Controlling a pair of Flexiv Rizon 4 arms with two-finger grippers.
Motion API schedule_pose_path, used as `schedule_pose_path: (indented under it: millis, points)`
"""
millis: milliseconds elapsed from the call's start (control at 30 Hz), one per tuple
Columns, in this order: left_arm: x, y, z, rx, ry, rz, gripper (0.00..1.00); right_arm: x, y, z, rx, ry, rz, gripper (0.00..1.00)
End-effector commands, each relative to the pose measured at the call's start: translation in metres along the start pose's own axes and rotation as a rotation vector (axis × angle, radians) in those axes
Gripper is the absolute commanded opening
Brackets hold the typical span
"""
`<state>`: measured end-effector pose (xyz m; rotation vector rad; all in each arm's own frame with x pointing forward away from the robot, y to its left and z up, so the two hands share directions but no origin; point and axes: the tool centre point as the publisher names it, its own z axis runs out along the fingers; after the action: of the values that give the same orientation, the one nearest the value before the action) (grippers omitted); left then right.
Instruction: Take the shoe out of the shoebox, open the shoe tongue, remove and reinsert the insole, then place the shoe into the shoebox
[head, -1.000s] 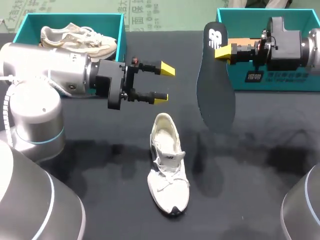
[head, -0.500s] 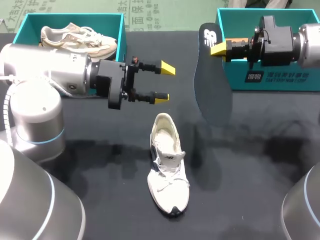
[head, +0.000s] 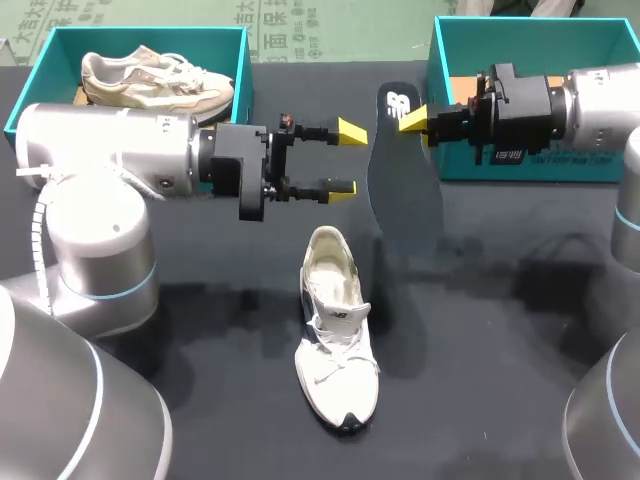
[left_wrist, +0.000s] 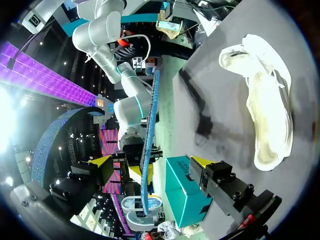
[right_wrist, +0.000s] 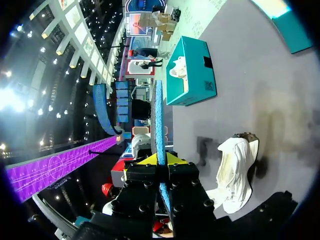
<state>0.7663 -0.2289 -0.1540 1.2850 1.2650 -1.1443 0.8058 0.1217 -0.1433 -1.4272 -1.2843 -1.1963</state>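
Observation:
A white shoe (head: 335, 330) lies on the dark table, toe toward me, its mouth open. My right gripper (head: 415, 118) is shut on the heel end of a dark insole (head: 402, 180), which hangs above the table. In the right wrist view the insole (right_wrist: 159, 115) shows edge-on, clamped between the fingers (right_wrist: 148, 160). My left gripper (head: 345, 158) stands open just left of the insole, not touching it. From the left wrist the insole (left_wrist: 149, 145) stands edge-on ahead of the gap between the open left gripper (left_wrist: 150, 164) fingers, with the shoe (left_wrist: 265, 110) off to one side.
A teal shoebox (head: 520, 28) stands at the back right, behind my right arm. A second teal box (head: 140, 35) at the back left holds a beige shoe (head: 155, 75). That box (right_wrist: 192, 70) also shows in the right wrist view.
My right arm has carried the insole leftward, close to the left gripper. The left gripper has shifted slightly right and stayed open. The shoe has not moved.

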Motion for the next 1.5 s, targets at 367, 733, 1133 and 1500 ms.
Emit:
schedule_pose_path:
  millis: [367,733,1133,1500]
  points:
    - [0.006,0.007,0.019,-0.020,0.000,-0.043,0.82,-0.016,0.019,0.020,0.008,-0.028,0.068,0.00]
    - [0.004,0.011,0.032,-0.022,-0.001,-0.045,0.40,-0.016,0.019,0.020,0.008,-0.028,0.068,0.00]
    - [0.008,0.013,0.039,-0.042,0.011,-0.038,0.00,-0.016,0.019,0.020,0.008,-0.028,0.068,0.00]
    - [0.009,0.011,0.038,-0.044,0.021,-0.034,0.00,-0.014,0.017,0.017,0.001,-0.015,0.057,1.00]
